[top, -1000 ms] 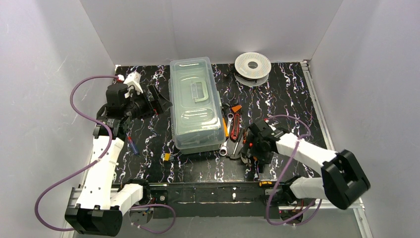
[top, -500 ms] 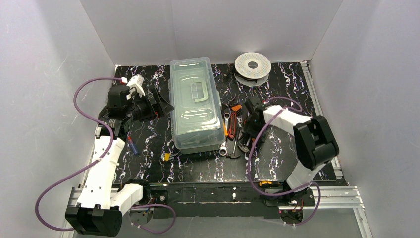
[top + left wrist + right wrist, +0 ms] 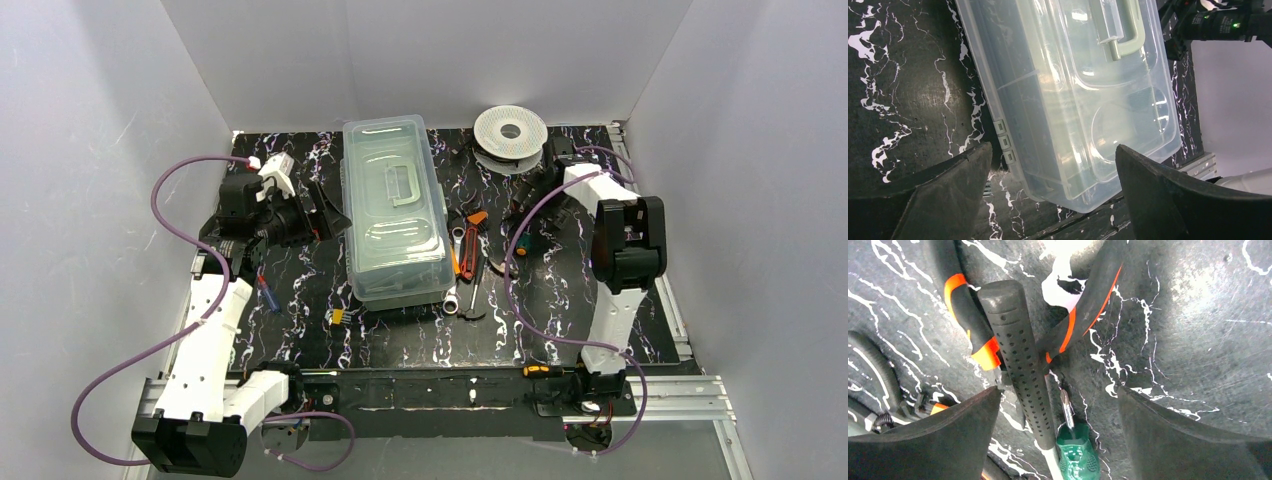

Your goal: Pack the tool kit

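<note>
Black marbled table, left gripper spread beside toolbox, right gripper spread over hammer

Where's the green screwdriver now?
In the top view the green-handled screwdriver lies right of the pale green plastic toolbox, beside the black perforated hammer handle.

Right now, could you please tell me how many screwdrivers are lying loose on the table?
2 that I can tell: a green-handled screwdriver beside the hammer handle, right of the toolbox, and a blue-handled screwdriver left of it. More may hide in the pile.
</note>
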### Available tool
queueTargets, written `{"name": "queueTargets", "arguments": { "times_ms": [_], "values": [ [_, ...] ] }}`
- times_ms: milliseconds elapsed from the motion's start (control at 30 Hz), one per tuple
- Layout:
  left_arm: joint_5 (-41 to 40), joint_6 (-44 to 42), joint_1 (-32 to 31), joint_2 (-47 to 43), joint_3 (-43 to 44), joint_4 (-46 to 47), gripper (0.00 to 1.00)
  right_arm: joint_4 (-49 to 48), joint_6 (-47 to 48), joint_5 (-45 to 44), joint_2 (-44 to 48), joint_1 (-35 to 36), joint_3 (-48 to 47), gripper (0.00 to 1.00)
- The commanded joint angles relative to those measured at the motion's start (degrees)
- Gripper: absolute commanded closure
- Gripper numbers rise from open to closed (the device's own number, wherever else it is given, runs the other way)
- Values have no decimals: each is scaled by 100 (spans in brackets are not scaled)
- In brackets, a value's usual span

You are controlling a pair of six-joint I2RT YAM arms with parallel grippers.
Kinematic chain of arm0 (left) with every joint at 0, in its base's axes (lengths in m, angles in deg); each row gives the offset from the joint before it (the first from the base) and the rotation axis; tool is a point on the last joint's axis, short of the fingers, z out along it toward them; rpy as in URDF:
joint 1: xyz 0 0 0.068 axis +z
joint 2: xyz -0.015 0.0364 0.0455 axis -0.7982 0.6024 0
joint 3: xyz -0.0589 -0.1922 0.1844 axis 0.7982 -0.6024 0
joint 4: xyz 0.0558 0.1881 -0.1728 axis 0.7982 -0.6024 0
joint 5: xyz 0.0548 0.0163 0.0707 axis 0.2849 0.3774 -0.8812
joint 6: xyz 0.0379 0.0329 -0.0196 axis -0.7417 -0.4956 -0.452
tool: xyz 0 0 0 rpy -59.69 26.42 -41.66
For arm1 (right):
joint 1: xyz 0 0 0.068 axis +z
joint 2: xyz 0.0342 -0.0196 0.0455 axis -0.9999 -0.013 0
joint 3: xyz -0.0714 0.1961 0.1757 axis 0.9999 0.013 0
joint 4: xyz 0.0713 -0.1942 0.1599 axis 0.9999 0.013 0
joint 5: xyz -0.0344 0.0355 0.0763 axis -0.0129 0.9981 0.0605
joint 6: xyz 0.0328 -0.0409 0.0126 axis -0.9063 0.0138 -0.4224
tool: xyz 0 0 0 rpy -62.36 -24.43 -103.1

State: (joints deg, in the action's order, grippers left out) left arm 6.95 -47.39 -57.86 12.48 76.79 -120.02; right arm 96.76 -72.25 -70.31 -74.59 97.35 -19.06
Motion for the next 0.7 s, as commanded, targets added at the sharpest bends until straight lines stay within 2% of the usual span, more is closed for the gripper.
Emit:
{"name": "queueTargets", "arguments": {
  "times_ms": [0,133,267,300,400,533,667],
  "values": [
    [-83,-216,-19,-123,145,-219,6,-290,654,485,841,109,395,4],
    [-289,-339,-15,-260,160,-274,5,-216,935,486,1721,212,1012,4],
    [-168,-365,-19,-405,-11,-189,3,-81,1139,318,2338,352,1601,4],
    [-95,-374,-19,-456,-106,-98,2,-116,1156,289,2533,373,1795,4],
    [782,-471,-130,-578,-235,353,2,-345,1441,476,3141,492,2374,4],
    [253,-610,-626,-843,-191,527,2,-258,1581,289,3777,997,2931,4],
    [275,-761,-852,-886,65,639,2,-414,1468,480,4283,1588,3458,7]
  ]
}}
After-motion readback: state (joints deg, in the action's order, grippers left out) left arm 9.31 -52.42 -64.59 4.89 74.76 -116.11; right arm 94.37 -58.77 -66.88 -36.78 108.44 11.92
